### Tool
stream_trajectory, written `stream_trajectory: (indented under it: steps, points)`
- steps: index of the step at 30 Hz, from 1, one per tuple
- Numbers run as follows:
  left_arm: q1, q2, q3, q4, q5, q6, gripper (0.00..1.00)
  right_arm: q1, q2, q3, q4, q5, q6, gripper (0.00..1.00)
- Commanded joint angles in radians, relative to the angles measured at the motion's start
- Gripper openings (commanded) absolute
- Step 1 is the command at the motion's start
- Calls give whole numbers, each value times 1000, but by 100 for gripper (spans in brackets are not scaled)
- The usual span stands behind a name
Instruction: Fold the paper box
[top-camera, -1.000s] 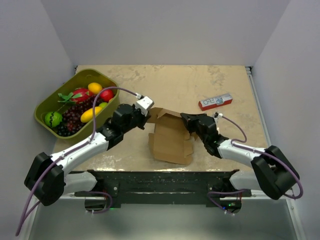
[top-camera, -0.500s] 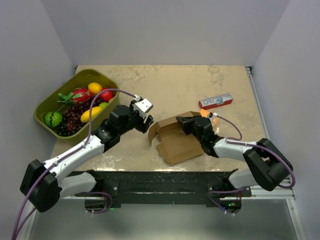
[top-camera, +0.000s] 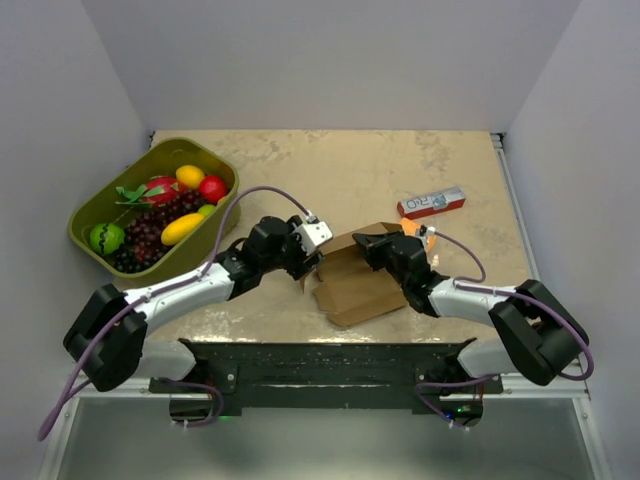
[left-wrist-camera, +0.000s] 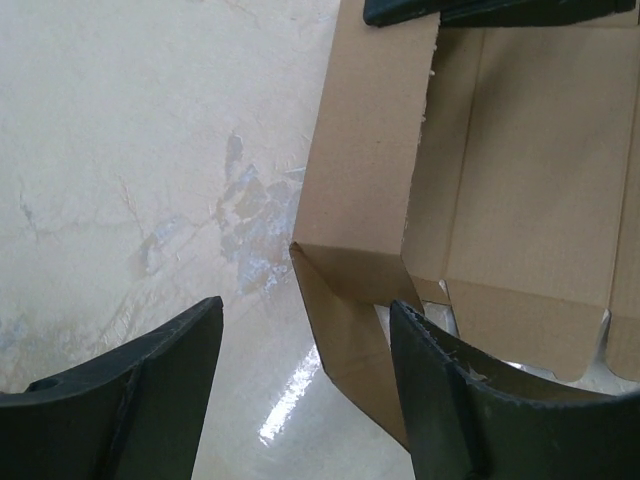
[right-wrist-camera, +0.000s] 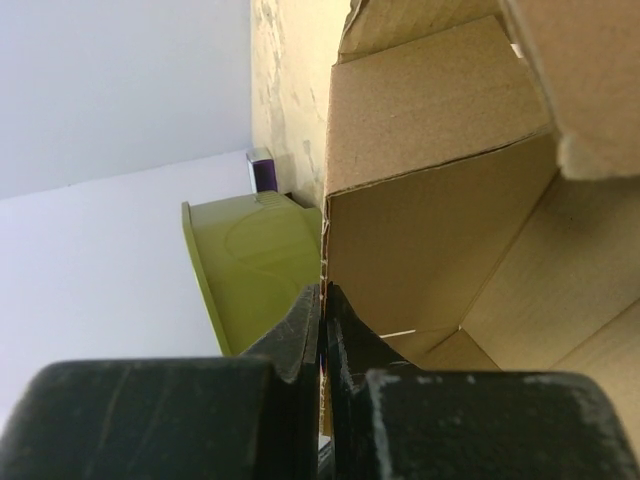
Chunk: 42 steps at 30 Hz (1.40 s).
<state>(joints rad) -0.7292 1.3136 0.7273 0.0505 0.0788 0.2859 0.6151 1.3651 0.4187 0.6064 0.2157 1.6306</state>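
Top external view shows the box (top-camera: 362, 288), brown and half-folded, lying near the front middle of the table (top-camera: 350, 170) between the two arms. The right gripper (top-camera: 370, 245) is at the box's far edge; its wrist view shows the fingers (right-wrist-camera: 300, 335) pressed together on a thin upright cardboard wall. The left gripper (top-camera: 311, 264) is at the box's left corner, jaws wide apart. In its wrist view a folded corner flap lies between the fingers (left-wrist-camera: 130, 395), which are not clamped on it. An orange block (top-camera: 410, 228) sits just behind the right gripper, a carton (top-camera: 431, 204) farther back. A green bin (top-camera: 95, 250) of fruit stands at the left.
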Motion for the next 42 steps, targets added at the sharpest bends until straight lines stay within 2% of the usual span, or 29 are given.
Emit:
stream_trajectory:
  steps: [1,6,12,19,22,26,31,33,35,36,38,42]
  points:
    - [-16,50,44,87,-51,59,72,5,-17,-17,53,10,-8,1]
    - [-41,102,38,169,-123,55,68,5,-29,-20,55,16,-9,1]
    - [-41,118,3,293,-106,-46,63,3,-26,-20,58,24,-15,0]
    - [-44,150,14,289,-83,-126,62,3,-15,-20,62,27,-14,0]
    - [-44,105,6,218,-88,-100,67,3,-18,-20,58,34,-14,0]
    - [-45,-8,-14,121,-111,-113,80,5,-26,-26,52,45,-17,0]
    - [-35,-132,-55,65,-126,-184,88,3,-27,-37,59,44,-14,0]
    - [-27,-172,-69,43,-186,-220,91,5,-27,-41,66,40,-14,0]
    - [10,-180,-65,-6,-285,-286,95,3,-27,-46,69,40,-12,0]
    - [36,-174,-49,-29,-315,-369,95,3,-29,-47,69,40,-11,0]
    - [129,-151,-48,-84,-272,-413,95,5,-29,-49,69,44,-12,0]
    - [139,-48,-22,-144,-212,-418,95,3,-27,-47,69,47,-8,0]
